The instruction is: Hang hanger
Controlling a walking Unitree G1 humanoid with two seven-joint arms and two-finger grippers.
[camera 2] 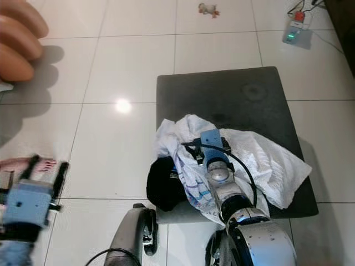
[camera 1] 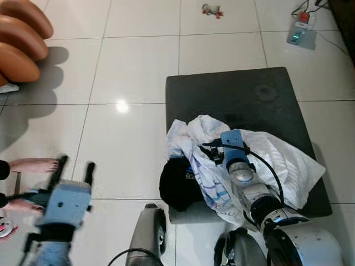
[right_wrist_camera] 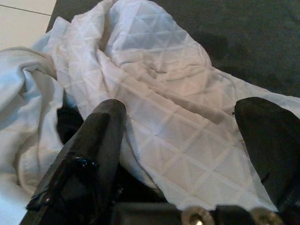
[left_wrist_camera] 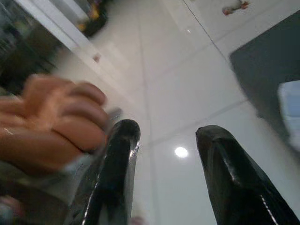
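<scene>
A pile of white quilted cloth [camera 1: 277,155] lies on a dark grey padded stool [camera 1: 233,94], with a black garment [camera 1: 177,183] at the pile's near left edge. My right gripper [right_wrist_camera: 187,117] hovers just over the white cloth [right_wrist_camera: 154,61], its two fingers wide open with nothing between them. My left gripper [camera 1: 74,166] is raised at the lower left over the floor tiles, open, fingers pointing away from me. A brown, hand-shaped piece of furniture shows close beyond the left fingers [left_wrist_camera: 117,154], blurred. I can make out no hanger.
A brown piece of furniture [camera 1: 19,41] is at the upper left and bare feet [camera 1: 33,164] at the left edge. A power strip [camera 1: 302,33] with a cable lies at the far right on the white tiles, with a small toy [camera 1: 212,10] beyond the stool.
</scene>
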